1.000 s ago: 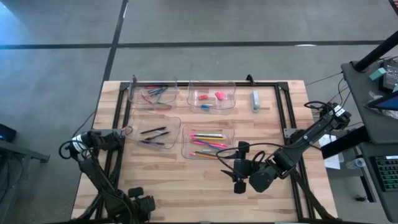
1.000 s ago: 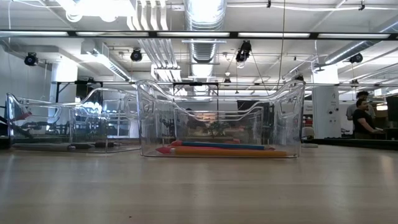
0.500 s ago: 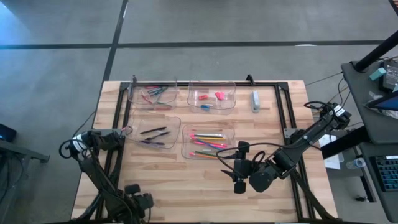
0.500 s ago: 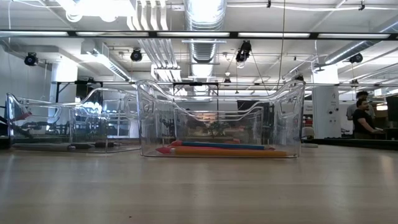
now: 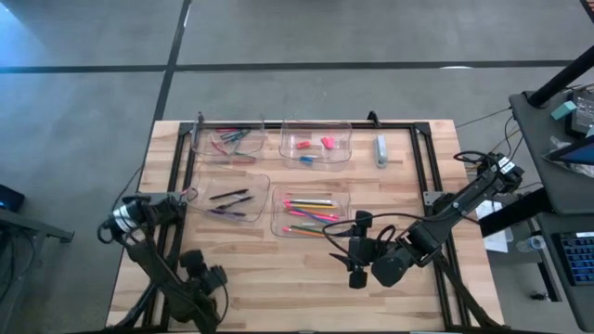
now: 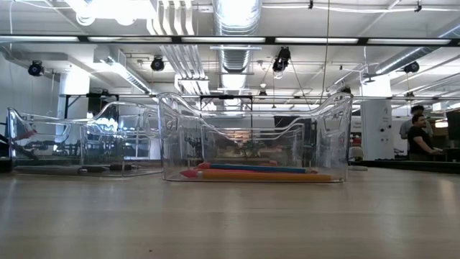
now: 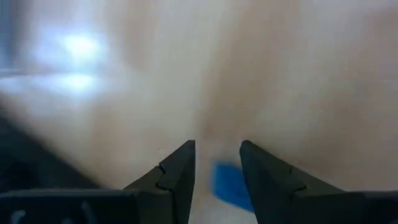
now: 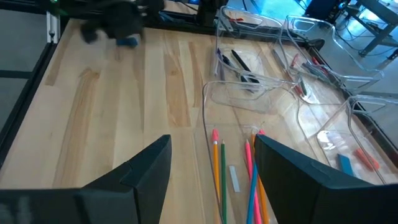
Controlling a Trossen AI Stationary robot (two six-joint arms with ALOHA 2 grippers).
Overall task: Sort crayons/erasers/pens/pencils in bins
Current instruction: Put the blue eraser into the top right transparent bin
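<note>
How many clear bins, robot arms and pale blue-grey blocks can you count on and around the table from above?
Clear bins: 4
Robot arms (left arm, right arm): 2
Pale blue-grey block: 1
Total: 7

A: So what's the robot actually look like?

B: Two black arms, chunky rounded joints with slim links between. The right arm (image 5: 455, 209) has a black cable looping off near its gripper (image 5: 355, 249) and another by the far joint. The left arm (image 5: 158, 264) has a pale silvery-white cap on the joint at the table edge.

A: Fingers?

B: Dark, flat, wedge-shaped. The left fingers (image 7: 177, 180) are angular with a stepped notch on the outer edge; the right fingers (image 8: 140, 171) look broad and matte.
</note>
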